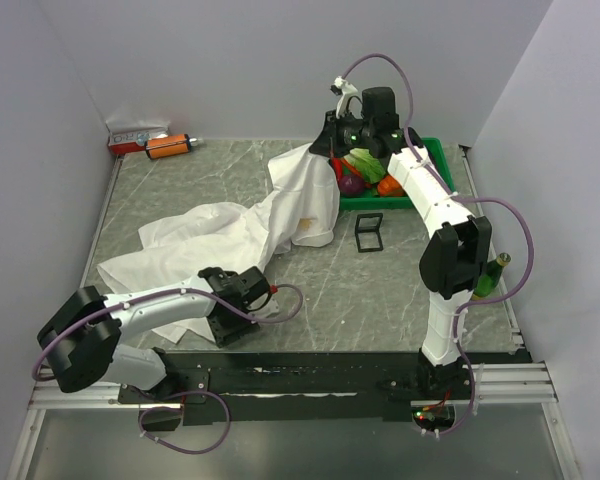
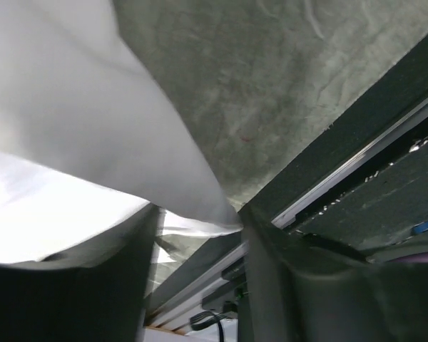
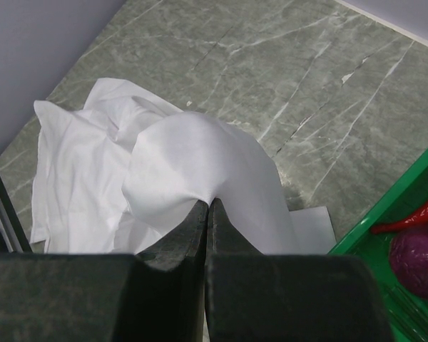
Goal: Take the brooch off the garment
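The white shirt (image 1: 220, 235) lies crumpled across the table's left and middle. My right gripper (image 1: 325, 152) is shut on a fold of the shirt (image 3: 192, 157) and holds it raised at the back, next to the green tray. A tiny tan spot, the brooch (image 1: 303, 222), shows on the hanging cloth below that gripper; its shape is too small to tell. It is out of sight in both wrist views. My left gripper (image 1: 228, 322) is open, low by the shirt's near edge. The shirt's hem (image 2: 93, 164) lies between its fingers.
A green tray (image 1: 435, 150) with vegetables stands at the back right. A small black stand (image 1: 368, 232) sits in front of it. A green bottle (image 1: 490, 275) is at the right edge. An orange object (image 1: 167, 146) and a box (image 1: 135, 138) are at the back left. The front rail (image 2: 357, 171) is close to my left gripper.
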You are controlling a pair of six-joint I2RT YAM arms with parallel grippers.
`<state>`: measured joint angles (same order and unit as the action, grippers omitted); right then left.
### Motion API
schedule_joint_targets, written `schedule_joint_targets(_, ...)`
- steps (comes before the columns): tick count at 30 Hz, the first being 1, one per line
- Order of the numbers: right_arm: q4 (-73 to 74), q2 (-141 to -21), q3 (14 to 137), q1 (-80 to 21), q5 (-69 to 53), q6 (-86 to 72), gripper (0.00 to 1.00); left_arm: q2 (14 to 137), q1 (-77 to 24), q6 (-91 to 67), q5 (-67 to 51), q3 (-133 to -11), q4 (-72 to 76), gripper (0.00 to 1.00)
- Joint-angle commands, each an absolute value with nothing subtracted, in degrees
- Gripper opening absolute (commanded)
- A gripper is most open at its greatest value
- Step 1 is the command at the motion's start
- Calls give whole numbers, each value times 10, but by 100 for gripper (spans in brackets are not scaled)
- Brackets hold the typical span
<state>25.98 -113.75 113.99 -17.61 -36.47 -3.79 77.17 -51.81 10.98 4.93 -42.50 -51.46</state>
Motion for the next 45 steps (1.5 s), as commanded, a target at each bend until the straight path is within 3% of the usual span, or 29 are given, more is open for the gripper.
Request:
schedule_joint_targets(1,231,-1135,1165,-171,-369,-47,0,780,-533,98,57,-442,-512,45)
schedule_joint_targets(4,227,-1135,1164,-171,-370,-50,0,782,-534,101,53,-442,-513,27)
schedule_joint_targets(6,225,-1134,1160,-171,-371,-53,0,781,-535,104,53,-444,-512,9)
schedule_joint_targets(9,228,-1133,1160,-171,-373,-51,0,773,-534,113,68,-452,-513,1)
schedule_joint_targets(13,238,-1130,1170,-172,-371,-29,0,721,-476,151,146,-498,-548,1)
schedule_joint_targets(18,271,-1137,1220,-172,-380,17,0,653,-192,306,192,-615,-506,1)
schedule_joint_targets(21,253,-1120,1237,-171,-365,33,0,637,-63,361,166,-706,-442,1)
schedule_joint_targets(29,224,-1046,1286,-192,-302,110,0,719,153,287,76,-1029,-367,1)
schedule_joint_targets(35,266,-970,1298,-256,-239,228,0,743,218,280,12,-1203,-351,1)
schedule_joint_targets(45,292,-830,1280,-366,-132,311,0,666,220,299,42,-1261,-279,1)
